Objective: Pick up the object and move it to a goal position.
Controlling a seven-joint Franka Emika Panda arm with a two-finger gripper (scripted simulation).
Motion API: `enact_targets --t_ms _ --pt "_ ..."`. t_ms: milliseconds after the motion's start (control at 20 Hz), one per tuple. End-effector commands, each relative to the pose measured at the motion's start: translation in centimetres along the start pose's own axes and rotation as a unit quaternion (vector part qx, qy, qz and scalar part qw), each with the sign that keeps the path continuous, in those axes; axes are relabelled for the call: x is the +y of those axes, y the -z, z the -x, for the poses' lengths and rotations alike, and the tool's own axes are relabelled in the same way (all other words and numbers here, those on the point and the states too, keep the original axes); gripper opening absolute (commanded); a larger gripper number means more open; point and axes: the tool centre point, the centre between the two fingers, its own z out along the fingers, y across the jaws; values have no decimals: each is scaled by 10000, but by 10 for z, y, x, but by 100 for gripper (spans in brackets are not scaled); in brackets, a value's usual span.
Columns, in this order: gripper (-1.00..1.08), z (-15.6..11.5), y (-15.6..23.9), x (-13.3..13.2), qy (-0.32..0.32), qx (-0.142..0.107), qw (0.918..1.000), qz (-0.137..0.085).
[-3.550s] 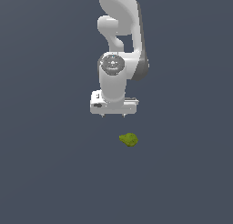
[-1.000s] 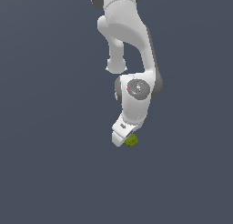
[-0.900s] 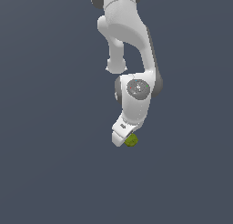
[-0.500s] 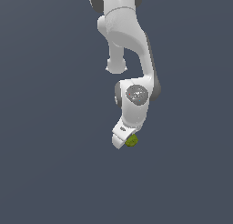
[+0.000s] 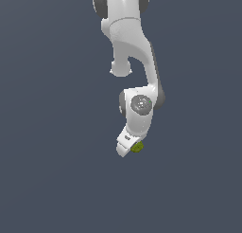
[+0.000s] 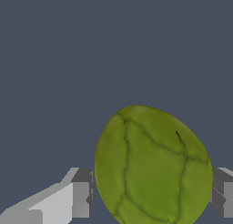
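The gripper point(image 5: 131, 148) is pinching the small green object point(image 6: 152, 166) between its two fingers point(image 6: 81, 199), across the widest part, and I think this lumpy, matte thing is light, stiff and not slippery.

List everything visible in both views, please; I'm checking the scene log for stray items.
green object: one, olive-green with dark crease lines, lumpy and rounded, between the fingers of the hand; in the exterior view it peeks out beside the hand's tip.
ground: one, plain dark grey-blue surface filling the background.
arm: one, white with grey joints, reaching down from the top of the exterior view.
hand: one, white; grey finger pads sit at either side of the green object, apparently closed on it.
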Motion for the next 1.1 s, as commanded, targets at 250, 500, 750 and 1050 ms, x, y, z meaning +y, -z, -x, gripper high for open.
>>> enact_targets --t_ms 250,500,750,1050 --pt "-100 -1 0 0 3 3 10000 2" --pt "-100 1 0 1 -2 1 10000 2" --pt "-100 12 4 4 -2 1 10000 2" --pt "-100 45 14 14 -2 1 10000 2"
